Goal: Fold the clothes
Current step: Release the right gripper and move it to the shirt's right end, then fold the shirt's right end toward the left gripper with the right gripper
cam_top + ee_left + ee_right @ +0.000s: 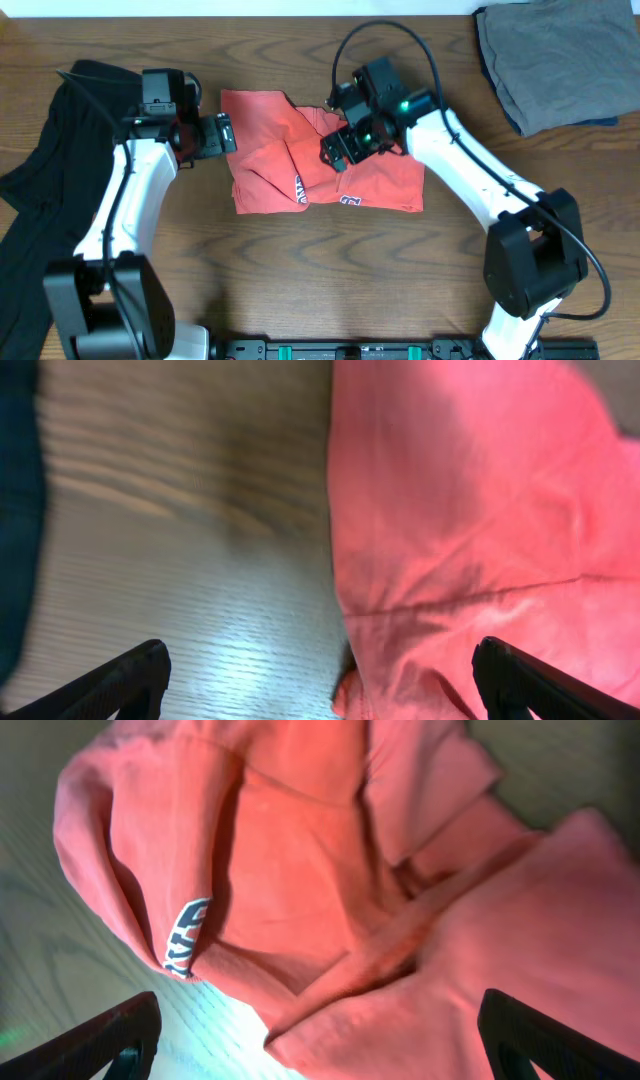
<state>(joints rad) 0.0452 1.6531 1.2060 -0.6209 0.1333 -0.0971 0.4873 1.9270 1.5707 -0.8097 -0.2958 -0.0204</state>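
**A:** Where's the shirt?

**B:** Mid-worktop, rumpled, with a flap thrown over itself. Its long axis runs left to right.

**A:** And the end effectors?

**B:** The left end effector hangs over the shirt's left edge, fingers spread wide and empty. Its wrist view shows that edge running between them, one finger over cloth and the other over bare wood. The right end effector hangs over the shirt's middle-right, also spread with nothing held, and cloth fills the space beneath it.

**A:** Which is nearer?

**B:** Both hover above it, about equally near. I'd judge the left better placed for the left edge and the right for the heaped middle.

**A:** What can't you read?

**B:** The lettering is mostly tucked under at the near edge. I can't sort out the collar and sleeves, and the right end effector covers part of the far side. The black garment at far left runs off frame, and a grey garment lies at the far right.
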